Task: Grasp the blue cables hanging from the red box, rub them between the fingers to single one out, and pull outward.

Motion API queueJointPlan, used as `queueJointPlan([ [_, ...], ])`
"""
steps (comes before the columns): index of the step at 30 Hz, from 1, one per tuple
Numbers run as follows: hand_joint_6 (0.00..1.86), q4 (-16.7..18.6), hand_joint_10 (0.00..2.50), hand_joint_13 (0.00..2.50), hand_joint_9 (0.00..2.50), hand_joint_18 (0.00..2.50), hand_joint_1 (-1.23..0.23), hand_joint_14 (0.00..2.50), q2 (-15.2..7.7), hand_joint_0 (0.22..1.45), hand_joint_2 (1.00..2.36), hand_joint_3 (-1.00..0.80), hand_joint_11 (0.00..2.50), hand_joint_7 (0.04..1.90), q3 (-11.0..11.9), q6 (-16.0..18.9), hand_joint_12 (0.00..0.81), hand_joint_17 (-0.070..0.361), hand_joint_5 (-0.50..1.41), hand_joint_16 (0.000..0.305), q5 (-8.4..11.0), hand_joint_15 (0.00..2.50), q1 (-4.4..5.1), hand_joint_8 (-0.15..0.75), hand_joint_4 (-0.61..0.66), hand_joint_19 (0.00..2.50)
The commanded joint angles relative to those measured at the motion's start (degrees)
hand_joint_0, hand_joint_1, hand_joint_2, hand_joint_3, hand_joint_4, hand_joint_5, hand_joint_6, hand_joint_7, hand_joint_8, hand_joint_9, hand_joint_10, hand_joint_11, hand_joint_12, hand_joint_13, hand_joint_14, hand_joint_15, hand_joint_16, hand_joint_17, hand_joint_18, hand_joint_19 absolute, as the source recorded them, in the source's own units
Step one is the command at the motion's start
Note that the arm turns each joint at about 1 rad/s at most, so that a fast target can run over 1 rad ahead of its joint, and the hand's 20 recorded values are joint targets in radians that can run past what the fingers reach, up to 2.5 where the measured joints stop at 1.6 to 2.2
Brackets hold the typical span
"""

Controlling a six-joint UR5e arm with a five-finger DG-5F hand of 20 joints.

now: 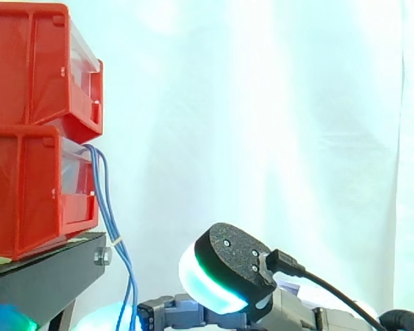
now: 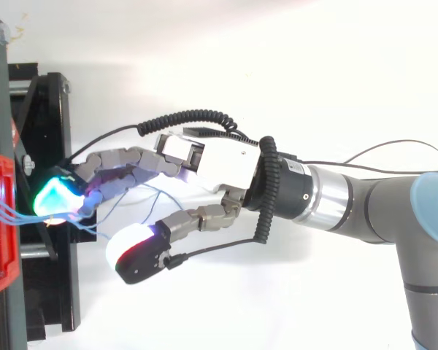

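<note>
Two red bins are stacked at the left, the lower bin [image 1: 27,200] under the upper bin [image 1: 34,62]. Several thin blue cables [image 1: 109,221] hang from the lower bin's front, bundled by a small white tie, and drop past the stand. From above, the cables [image 2: 4,208] leave the red bin [image 2: 4,248] and run toward my hand [image 2: 219,164]. The fingers stretch left, nearly straight, with the glowing fingertips [image 2: 55,195] beside the cables close to the bin. The thumb [image 2: 139,251] stands well apart from them. In the side view the hand [image 1: 228,265] sits low, below the bins.
The black stand [image 1: 48,276] carries the bins, and its frame [image 2: 51,109] lies right under my fingertips. A white curtain hangs behind. The arm [image 2: 365,200] comes in from the right, over open white floor.
</note>
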Motion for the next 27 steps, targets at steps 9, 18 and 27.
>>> queueJointPlan([
  [9, 0.50, -2.9, 0.02, 0.84, 1.06, 0.58, -0.57, 0.02, 0.0, 0.55, 1.00, -0.50, 0.54, 0.87, 0.4, 4.2, 0.305, 0.073, -0.14, 0.033, -0.32, 0.50, 0.45, 0.262, 0.27, 0.42],
  [18, 0.50, -6.2, 0.02, 0.96, 1.11, 0.62, -0.58, 0.03, 0.1, 0.56, 1.00, -0.50, 0.65, 0.91, 0.6, 8.0, 0.322, 0.074, -0.14, 0.033, -0.41, 0.66, 0.01, 0.264, 0.28, 0.48],
  [27, 0.50, -10.9, 0.02, 1.03, 1.12, 0.66, -0.58, 0.03, 1.5, 0.56, 1.00, -0.50, 0.71, 0.92, 1.8, 9.9, 0.327, 0.076, -0.14, 0.034, -1.47, 0.79, 0.01, 0.262, 0.28, 0.52],
])
